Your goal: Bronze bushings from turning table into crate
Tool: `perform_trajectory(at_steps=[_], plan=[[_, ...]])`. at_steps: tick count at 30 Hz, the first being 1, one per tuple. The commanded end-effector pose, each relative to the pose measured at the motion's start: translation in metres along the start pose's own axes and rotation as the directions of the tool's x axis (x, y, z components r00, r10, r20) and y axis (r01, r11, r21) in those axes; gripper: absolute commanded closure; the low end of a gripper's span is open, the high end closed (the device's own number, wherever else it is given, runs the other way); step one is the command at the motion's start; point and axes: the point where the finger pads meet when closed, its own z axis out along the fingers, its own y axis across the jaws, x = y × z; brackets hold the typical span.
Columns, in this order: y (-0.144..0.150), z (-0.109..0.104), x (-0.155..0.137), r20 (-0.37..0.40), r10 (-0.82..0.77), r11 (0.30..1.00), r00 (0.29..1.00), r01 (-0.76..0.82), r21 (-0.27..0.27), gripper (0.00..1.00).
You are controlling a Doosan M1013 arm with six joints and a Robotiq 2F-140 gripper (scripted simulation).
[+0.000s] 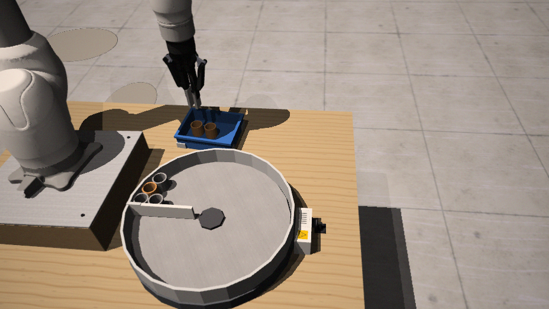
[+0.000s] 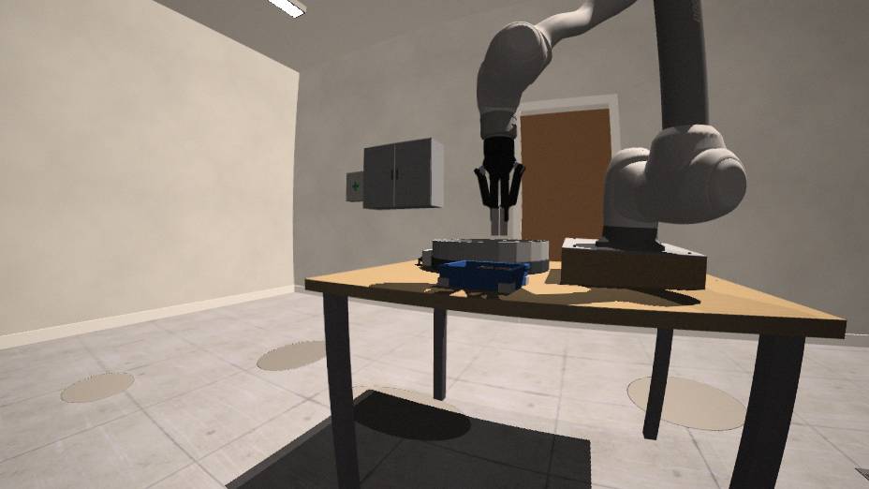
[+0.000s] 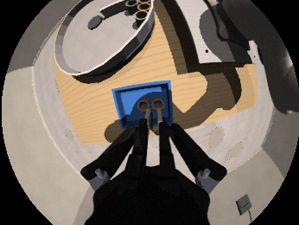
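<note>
Fingers of the hand (image 1: 193, 100) stood nearly together with nothing between them, poised above the far rim of the blue crate (image 1: 233, 132). Two bronze bushings (image 1: 196, 128) stood upright side by side inside the crate, on its near-left floor, apart from the fingertips. On the turning table (image 1: 268, 173), against the white divider bar (image 1: 165, 210), a cluster of four bushings sat at about ten o'clock near the rim: one bronze bushing (image 1: 149, 187) pressed among three steel bushings (image 1: 159, 177), though from above it was hard to tell whether all four touched. In the top view that bronze bushing lay at about seven o'clock from the hand, well apart, past the crate and over the drum wall. Its long axis stood vertical, bore upward, so the hand would probably need to open, cross the rim and descend straight down, with steel neighbours crowding the grip. The table (image 1: 326, 161) carried everything.
</note>
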Motion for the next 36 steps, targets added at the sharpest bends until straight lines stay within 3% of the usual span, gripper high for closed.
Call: perform_trajectory(at_steps=[1, 36], plan=[[0.0000, -0.0025, 0.0000, 0.000, 0.000, 1.000, 1.000, 0.000, 0.000, 0.90], [0.0000, -0.0062, 0.0000, 0.000, 0.000, 1.000, 1.000, 0.000, 0.000, 0.90]])
